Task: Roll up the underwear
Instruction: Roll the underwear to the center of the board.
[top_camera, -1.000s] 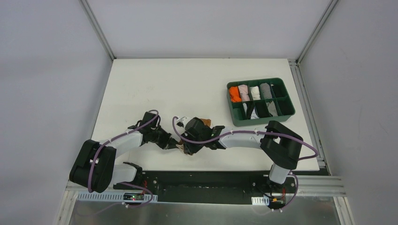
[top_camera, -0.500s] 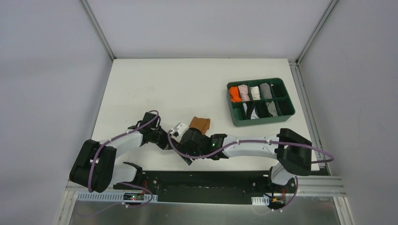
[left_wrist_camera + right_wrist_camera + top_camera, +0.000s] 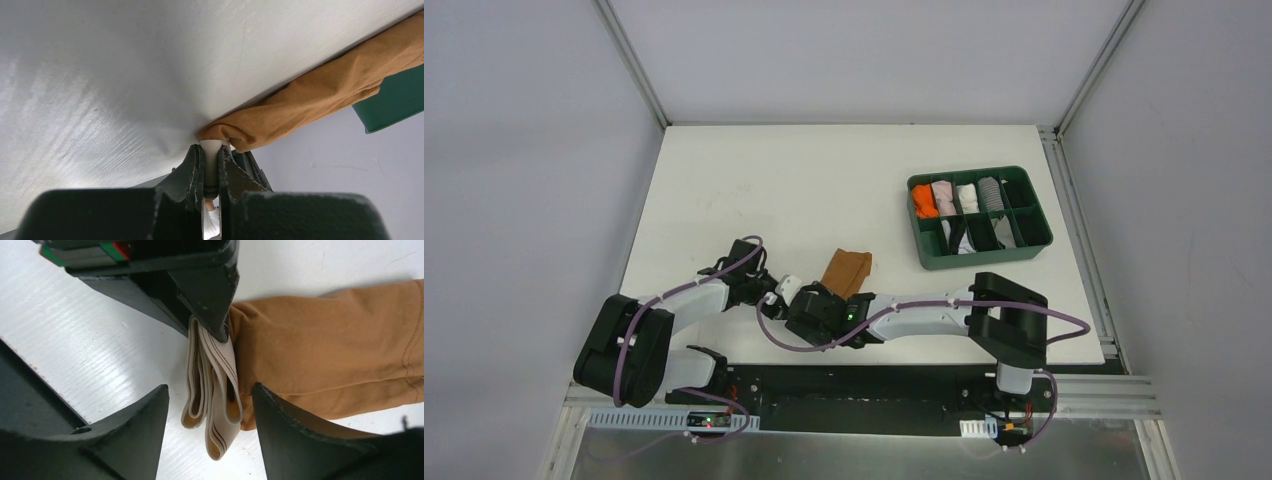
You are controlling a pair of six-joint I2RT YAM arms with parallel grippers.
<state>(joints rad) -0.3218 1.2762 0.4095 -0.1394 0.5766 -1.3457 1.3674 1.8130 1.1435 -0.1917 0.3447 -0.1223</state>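
Lying folded, tan underwear [image 3: 847, 272], beige waistband [image 3: 212, 385] bunched

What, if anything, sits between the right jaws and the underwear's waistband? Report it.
Nothing visible. The right jaws stand open on either side of the folded waistband of the underwear. The left jaws are shut on that same waistband from the opposite side, not in the gap.

On the table [image 3: 824, 180], underwear [image 3: 847, 271] left of tray [image 3: 984, 260].
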